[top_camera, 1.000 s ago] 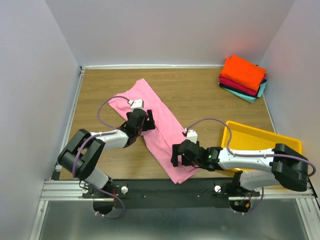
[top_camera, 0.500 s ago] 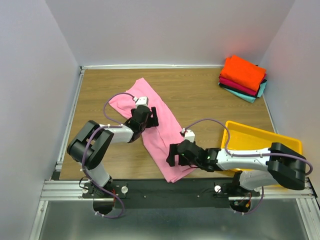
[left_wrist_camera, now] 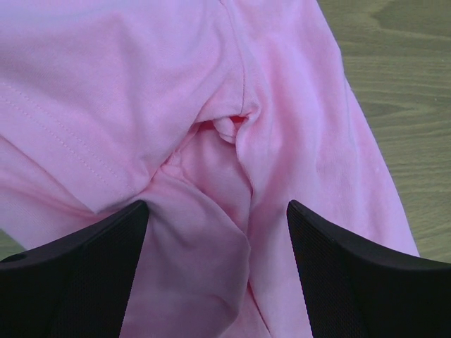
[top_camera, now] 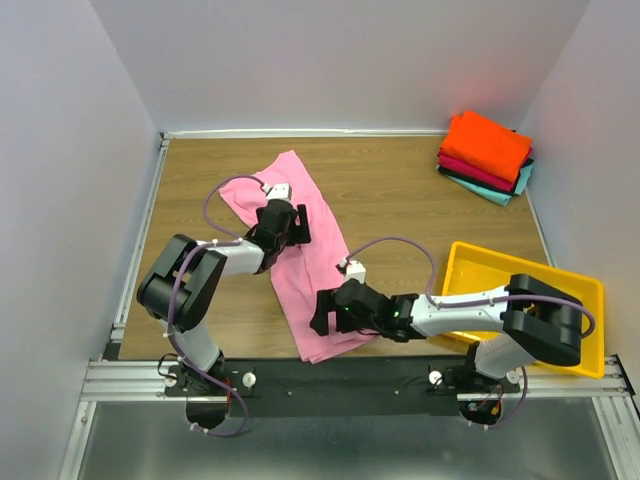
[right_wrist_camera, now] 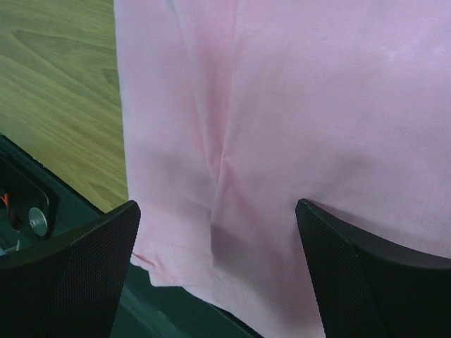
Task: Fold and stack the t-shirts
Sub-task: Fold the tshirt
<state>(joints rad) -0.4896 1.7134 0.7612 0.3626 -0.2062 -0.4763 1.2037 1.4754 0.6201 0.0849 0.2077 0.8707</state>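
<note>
Pink t-shirt (top_camera: pixel 320 255): soft, limp (bunching is expected); best gripped at hem corners.
Left tool (top_camera: pixel 285 222): spread, over its far half.
Right tool (top_camera: pixel 322 313): spread, near its hem.

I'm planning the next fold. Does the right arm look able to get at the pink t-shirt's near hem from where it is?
Probably yes: the right gripper is open right over the near hem of the pink t-shirt, and nothing lies between them.
</note>
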